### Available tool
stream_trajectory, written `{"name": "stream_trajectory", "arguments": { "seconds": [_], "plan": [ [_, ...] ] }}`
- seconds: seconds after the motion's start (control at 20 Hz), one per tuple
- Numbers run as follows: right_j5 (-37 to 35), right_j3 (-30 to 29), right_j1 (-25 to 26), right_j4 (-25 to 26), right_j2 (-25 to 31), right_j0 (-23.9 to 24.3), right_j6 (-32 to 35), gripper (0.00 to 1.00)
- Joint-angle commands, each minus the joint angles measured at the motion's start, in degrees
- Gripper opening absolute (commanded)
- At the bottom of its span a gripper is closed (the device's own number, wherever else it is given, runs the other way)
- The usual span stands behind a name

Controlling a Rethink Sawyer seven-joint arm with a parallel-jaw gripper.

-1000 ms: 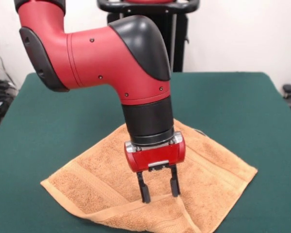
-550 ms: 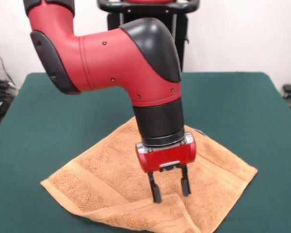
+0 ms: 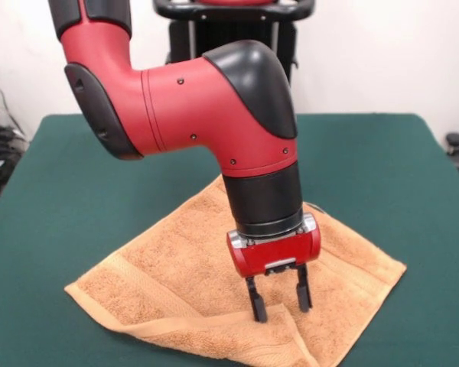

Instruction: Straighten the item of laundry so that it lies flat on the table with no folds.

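I see the towel (image 3: 176, 283) on the green table (image 3: 61, 199), lower centre of the frame, its near corner folded over. My gripper (image 3: 280, 300) stands open, fingertips down on that fold.

- The arm (image 3: 191, 107) is showing glossy red shells, with small dark screws dotting the red.
- A rounded black cap is covering its elbow, and a black cylinder is forming the wrist.
- The gripper (image 3: 279, 302) is wearing a red housing with silver trim, and two thin black fingers (image 3: 257, 302) are projecting beneath.
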State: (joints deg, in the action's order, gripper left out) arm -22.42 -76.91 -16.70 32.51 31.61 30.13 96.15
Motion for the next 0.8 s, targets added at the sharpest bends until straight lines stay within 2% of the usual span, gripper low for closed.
{"name": "stream_trajectory", "arguments": {
  "seconds": [0.05, 0.6, 0.65, 0.8],
  "plan": [
    [-0.15, -1.60, 7.73, 4.56, -0.58, -3.31, -3.99, 1.00],
    [1.42, -2.44, 6.66, 5.21, -1.70, -4.14, -2.12, 1.00],
    [2.77, -2.52, 6.47, 5.61, -2.17, -4.41, -1.26, 0.00],
    [1.86, -2.27, 6.42, 4.90, -2.64, -4.79, -0.48, 0.00]
  ]
}}
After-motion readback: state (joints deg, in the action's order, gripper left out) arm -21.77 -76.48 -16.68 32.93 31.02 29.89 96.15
